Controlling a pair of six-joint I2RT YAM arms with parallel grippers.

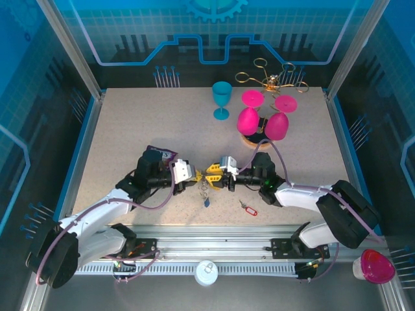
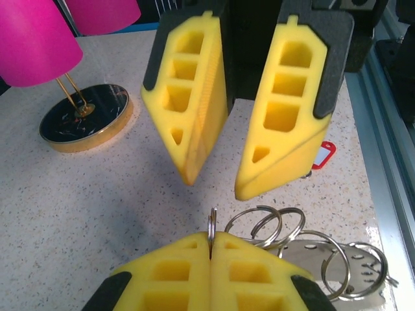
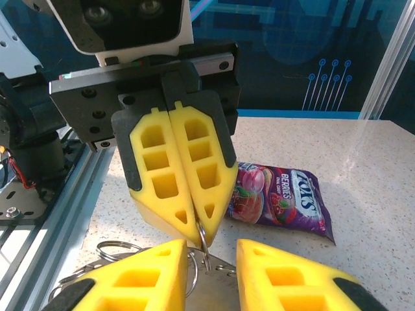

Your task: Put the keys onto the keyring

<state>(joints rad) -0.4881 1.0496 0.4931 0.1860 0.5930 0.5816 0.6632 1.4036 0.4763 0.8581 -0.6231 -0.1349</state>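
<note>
The left claw and the right claw point at each other, tips close together, over the table. The keyring is just under them, with a blue key at its near end. A red key lies near the right claw. 2 pink goblets stand beyond the right claw.

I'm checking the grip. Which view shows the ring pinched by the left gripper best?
Left wrist: the ring stands edge-on, clamped in the shut left gripper, with other rings linked beside it. The right wrist view catches its end poking out below that gripper. From above it is too small to tell.
</note>
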